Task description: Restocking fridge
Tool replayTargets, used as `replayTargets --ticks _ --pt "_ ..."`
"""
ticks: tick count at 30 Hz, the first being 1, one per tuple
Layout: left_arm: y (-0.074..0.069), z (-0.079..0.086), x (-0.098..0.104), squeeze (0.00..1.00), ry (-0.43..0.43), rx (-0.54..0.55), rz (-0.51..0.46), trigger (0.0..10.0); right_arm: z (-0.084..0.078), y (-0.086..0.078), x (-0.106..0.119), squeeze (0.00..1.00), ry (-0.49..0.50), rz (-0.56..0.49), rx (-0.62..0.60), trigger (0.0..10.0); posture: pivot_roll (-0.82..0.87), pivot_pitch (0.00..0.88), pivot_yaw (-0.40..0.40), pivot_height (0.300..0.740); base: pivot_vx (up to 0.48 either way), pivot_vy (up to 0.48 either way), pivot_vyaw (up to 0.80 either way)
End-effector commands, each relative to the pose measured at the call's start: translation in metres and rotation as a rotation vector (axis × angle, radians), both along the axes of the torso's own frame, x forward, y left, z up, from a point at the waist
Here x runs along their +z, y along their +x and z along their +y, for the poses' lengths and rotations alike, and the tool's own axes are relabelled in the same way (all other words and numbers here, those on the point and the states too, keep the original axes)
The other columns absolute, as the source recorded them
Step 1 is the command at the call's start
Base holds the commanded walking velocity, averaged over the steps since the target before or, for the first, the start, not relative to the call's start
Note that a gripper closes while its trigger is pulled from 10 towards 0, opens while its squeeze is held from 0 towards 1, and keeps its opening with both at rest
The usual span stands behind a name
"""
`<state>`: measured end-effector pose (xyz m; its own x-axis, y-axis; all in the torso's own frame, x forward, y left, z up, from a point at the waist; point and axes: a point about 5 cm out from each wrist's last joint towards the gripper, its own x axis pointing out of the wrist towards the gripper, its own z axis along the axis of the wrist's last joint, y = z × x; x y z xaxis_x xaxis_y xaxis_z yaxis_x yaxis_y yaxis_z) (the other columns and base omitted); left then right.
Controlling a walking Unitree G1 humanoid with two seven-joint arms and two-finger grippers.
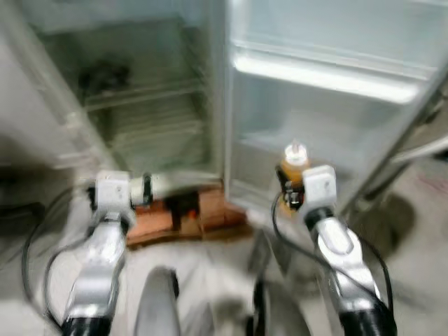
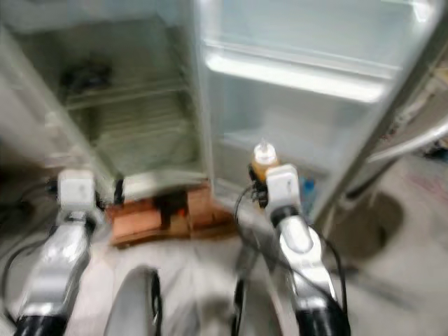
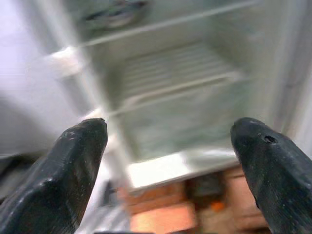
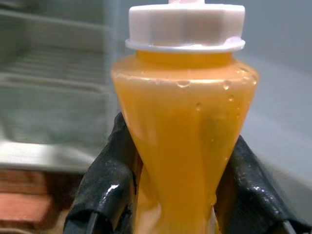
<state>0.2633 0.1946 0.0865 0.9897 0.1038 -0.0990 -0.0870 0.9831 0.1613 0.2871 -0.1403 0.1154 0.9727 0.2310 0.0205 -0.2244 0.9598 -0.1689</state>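
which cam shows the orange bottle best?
Right wrist view: the orange bottle is close and sharp, white cap visible, right gripper jaws pinching its waist. Both eye views show it small and blurred, upright before the open fridge door.

dark object on fridge shelf too blurred to identify, bottle base cut off

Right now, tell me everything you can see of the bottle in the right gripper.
The orange juice bottle is clear plastic with a pinched waist and a white cap, nearly full of orange liquid, droplets near the shoulder. It stands upright, clamped at the waist by the right gripper, in front of the open fridge door's lower part.
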Motion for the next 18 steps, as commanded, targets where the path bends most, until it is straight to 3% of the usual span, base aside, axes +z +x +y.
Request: replayTargets --ticks 1,11,18 --pt "0.001 -0.001 -0.001 0.00 0.009 -0.012 0.015 10.0 0.009 -0.001 0.006 0.00 -0.009 -0.019 0.048 10.0 0.00 0.123 0.021 0.646 0.000 0.000 0.00" --pt "-0.003 0.006 -0.003 0.00 0.000 0.002 0.020 10.0 0.000 0.000 0.000 0.00 -0.007 -0.006 0.007 10.0 0.01 0.124 0.016 0.646 0.000 0.000 0.00" --pt "-0.002 -0.002 -0.005 0.00 -0.017 -0.015 0.027 10.0 0.004 -0.003 -0.002 0.00 -0.008 -0.005 0.011 10.0 0.00 0.128 0.014 0.646 0.309 0.000 0.00"
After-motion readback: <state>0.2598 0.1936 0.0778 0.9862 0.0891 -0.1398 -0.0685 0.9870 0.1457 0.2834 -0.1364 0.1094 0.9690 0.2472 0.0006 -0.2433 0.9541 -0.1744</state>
